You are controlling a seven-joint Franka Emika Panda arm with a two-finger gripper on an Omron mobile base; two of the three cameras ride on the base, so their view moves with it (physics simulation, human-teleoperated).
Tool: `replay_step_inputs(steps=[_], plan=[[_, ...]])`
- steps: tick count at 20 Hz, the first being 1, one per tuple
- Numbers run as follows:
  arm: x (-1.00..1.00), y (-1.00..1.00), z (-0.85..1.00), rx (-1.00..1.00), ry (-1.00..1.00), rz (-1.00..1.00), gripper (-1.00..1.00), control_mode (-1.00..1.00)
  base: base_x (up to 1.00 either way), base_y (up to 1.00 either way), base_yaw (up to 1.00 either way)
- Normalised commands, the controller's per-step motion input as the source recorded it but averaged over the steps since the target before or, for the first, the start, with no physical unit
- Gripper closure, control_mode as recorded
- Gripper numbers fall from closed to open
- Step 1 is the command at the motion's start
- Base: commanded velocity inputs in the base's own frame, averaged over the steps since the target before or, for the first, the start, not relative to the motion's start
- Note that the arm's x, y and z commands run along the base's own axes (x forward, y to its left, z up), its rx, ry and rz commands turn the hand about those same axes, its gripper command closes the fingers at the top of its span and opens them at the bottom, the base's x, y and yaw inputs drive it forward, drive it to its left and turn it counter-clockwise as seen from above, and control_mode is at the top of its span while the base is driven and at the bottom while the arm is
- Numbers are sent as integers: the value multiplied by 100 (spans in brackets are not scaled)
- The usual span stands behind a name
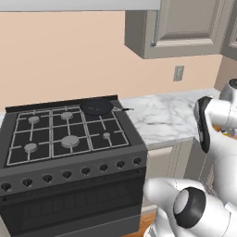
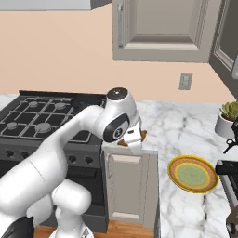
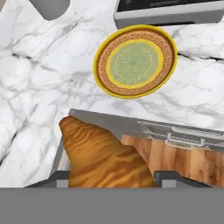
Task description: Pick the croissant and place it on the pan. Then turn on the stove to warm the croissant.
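Pan (image 1: 96, 107) on stove's (image 1: 69, 139) rear right burner, counter (image 1: 162, 118) right.

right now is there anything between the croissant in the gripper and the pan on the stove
Nothing visible does. The gripper holds the croissant above the marble counter; only bare counter and grates lie before the pan on the stove.

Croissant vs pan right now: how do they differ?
The croissant is orange-brown and crescent-shaped; the pan is black and round. The croissant sits between the gripper fingers, off the stove; the pan rests on a rear burner. The croissant looks much smaller.
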Motion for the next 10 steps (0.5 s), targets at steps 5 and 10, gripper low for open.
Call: replay_step_inputs(steps=[5, 10], plan=[[-8, 52, 18, 0, 0, 28, 100, -100, 0, 0, 0], [0, 41, 0, 0, 0, 39, 100, -100, 0, 0, 0]])
